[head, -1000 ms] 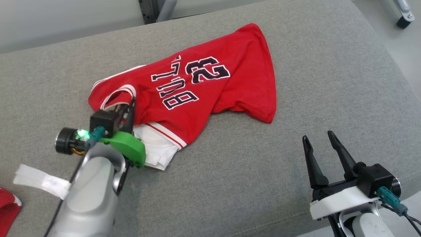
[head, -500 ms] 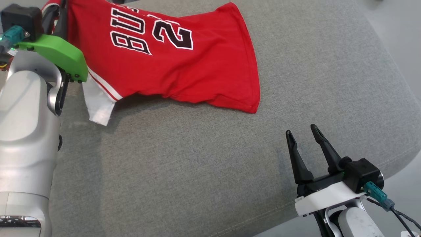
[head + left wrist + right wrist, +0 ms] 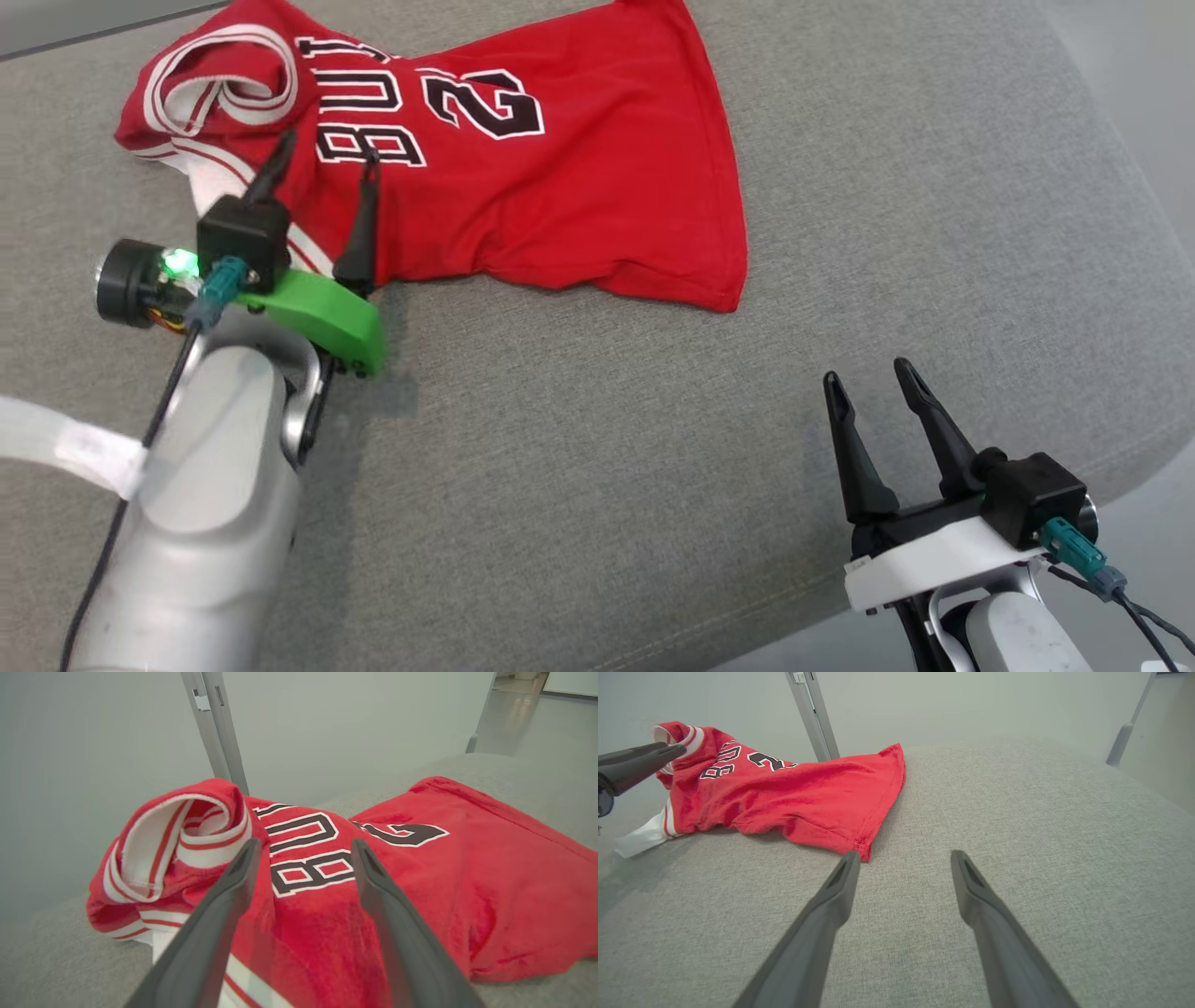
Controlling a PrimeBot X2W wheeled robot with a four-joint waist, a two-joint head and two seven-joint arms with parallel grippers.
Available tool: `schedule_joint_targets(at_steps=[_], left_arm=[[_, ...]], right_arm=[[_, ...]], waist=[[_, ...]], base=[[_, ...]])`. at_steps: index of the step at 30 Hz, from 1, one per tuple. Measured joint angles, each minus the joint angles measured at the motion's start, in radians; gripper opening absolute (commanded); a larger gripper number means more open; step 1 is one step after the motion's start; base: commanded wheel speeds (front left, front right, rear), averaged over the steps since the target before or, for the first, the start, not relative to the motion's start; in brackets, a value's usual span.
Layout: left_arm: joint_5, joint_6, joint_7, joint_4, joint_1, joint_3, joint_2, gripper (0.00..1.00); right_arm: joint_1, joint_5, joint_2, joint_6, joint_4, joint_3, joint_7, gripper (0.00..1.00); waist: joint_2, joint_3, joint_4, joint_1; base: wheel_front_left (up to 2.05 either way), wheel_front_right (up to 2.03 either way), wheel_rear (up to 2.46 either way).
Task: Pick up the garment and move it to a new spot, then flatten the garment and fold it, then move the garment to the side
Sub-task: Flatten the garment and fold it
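While jersey point(image 3: 560, 187) lies crumpled, left tool point(image 3: 327, 147) spread over it.

Grey upholstered surface point(image 3: 653, 448), pale wall point(image 3: 971, 700)

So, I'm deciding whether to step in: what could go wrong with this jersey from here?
1. The jersey lies bunched, its striped trim rolled over; folding it like this would likely trap creases.
2. The left gripper stands open over the lettering; closing there may pinch several layers, including the white layer underneath.
3. The right gripper is open and apart from the hem corner, so one-armed flattening could just drag it.
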Motion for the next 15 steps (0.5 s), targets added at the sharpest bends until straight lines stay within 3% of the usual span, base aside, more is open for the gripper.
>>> schedule_joint_targets(at_steps=[5, 9, 15], left_arm=[[-0.019, 0.075, -0.002, -0.222, 0.200, 0.057, -0.032, 1.00], [-0.071, 0.118, -0.002, -0.276, 0.331, 0.124, -0.045, 1.00], [-0.183, 0.063, 0.041, -0.193, 0.332, 0.168, -0.065, 1.00]], right_arm=[[0.003, 0.000, -0.007, 0.000, 0.001, -0.001, 0.000, 1.00], [0.002, 0.000, -0.013, 0.000, 0.004, 0.003, 0.000, 1.00], [0.001, 0.003, -0.022, 0.000, 0.007, 0.014, 0.000, 1.00]], waist=[[0.0000, -0.015, 0.055, 0.0000], [0.0000, -0.030, 0.089, 0.0000], [0.0000, -0.054, 0.105, 0.0000]], base=[[0.00, 0.00, 0.00], [0.00, 0.00, 0.00], [0.00, 0.00, 0.00]])
